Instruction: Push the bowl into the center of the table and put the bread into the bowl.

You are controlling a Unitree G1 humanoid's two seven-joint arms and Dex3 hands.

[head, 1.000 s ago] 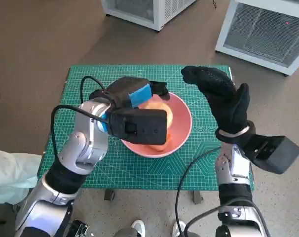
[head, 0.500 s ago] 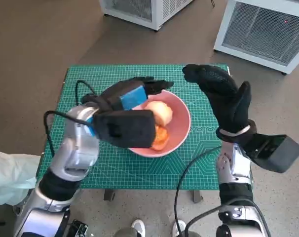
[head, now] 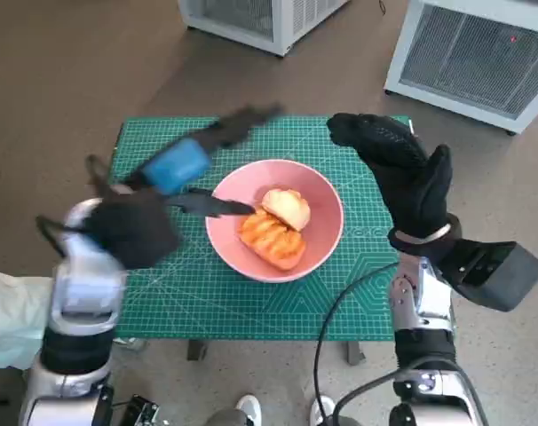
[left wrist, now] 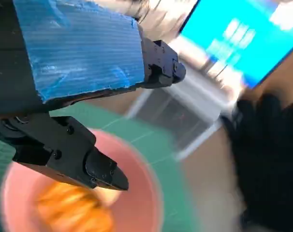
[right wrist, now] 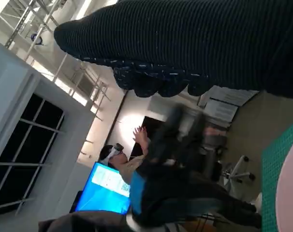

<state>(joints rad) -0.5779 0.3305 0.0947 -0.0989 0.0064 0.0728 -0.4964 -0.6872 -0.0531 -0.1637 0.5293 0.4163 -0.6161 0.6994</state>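
A pink bowl [head: 322, 232] sits near the middle of the green mat, and two pieces of golden bread [head: 273, 226] lie inside it. The left wrist view shows the bowl [left wrist: 146, 193] and the bread [left wrist: 74, 212] blurred below the black fingers [left wrist: 95, 169]. My left hand [head: 193, 164] is raised over the mat's left part, blurred, fingers spread, holding nothing. My right hand [head: 402, 173] is lifted upright beside the bowl's right side, fingers apart and empty. In the right wrist view the glove [right wrist: 195, 43] fills the top and the left hand [right wrist: 175, 179] shows as a blur.
The green cutting mat [head: 162, 293] covers the small table. Two white cabinets [head: 469, 53] stand on the floor beyond the table. A pale sleeve [head: 11, 315] shows at the left edge. A person with a headset [right wrist: 120, 157] sits near a blue screen [right wrist: 105, 191].
My left hand has lifted off the bowl and swung left and up, uncovering the bread inside. The right hand has stayed raised in place.
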